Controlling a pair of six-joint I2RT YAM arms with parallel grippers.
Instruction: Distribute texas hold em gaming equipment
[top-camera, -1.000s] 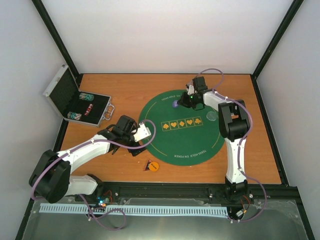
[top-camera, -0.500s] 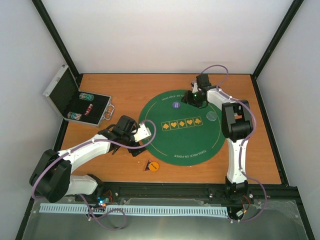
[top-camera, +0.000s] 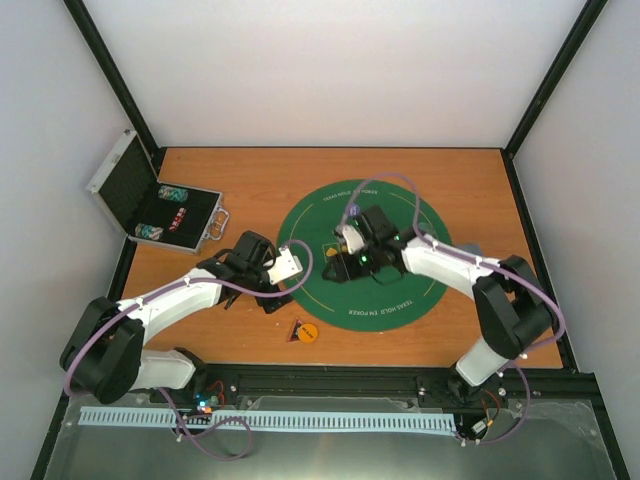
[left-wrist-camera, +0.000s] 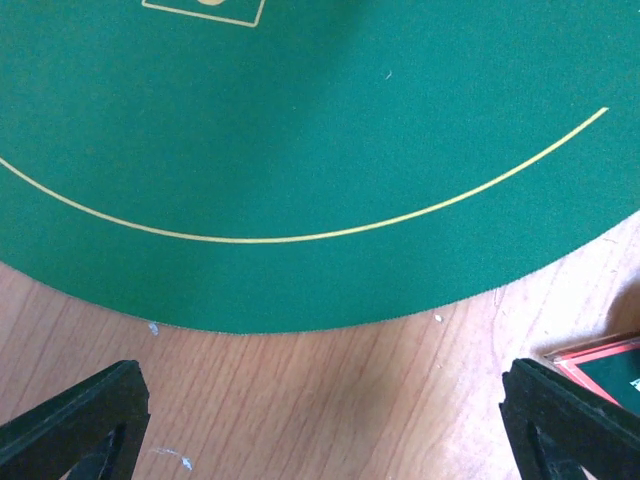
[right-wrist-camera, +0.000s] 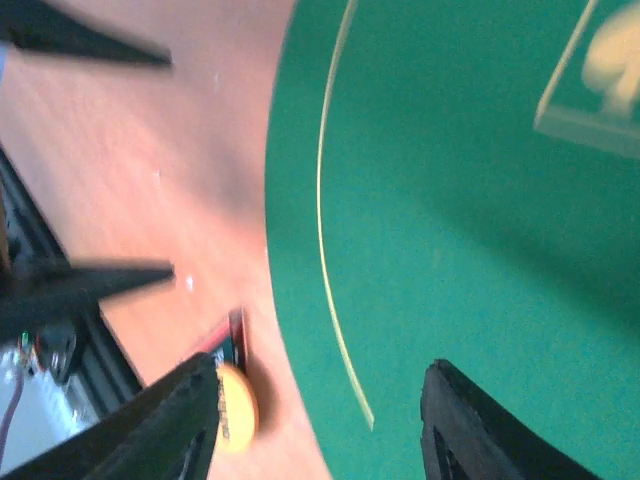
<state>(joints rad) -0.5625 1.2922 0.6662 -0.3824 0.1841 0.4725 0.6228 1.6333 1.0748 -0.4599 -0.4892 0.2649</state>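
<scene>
Right pincer (right-wrist-camera: 320, 372) has swung back from the mat's (top-camera: 400, 300) far edge, jaws apart and empty; next pick is probably the orange chip (right-wrist-camera: 237, 407) by the counter's (top-camera: 500, 200) near edge; left pincer (left-wrist-camera: 320, 380) likewise apart.

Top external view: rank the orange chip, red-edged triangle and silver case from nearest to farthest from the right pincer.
From the right pincer:
1. Orange chip and red-edged triangle, together on wood by the mat's near edge: too close to call.
2. Silver case, open, far left.
</scene>
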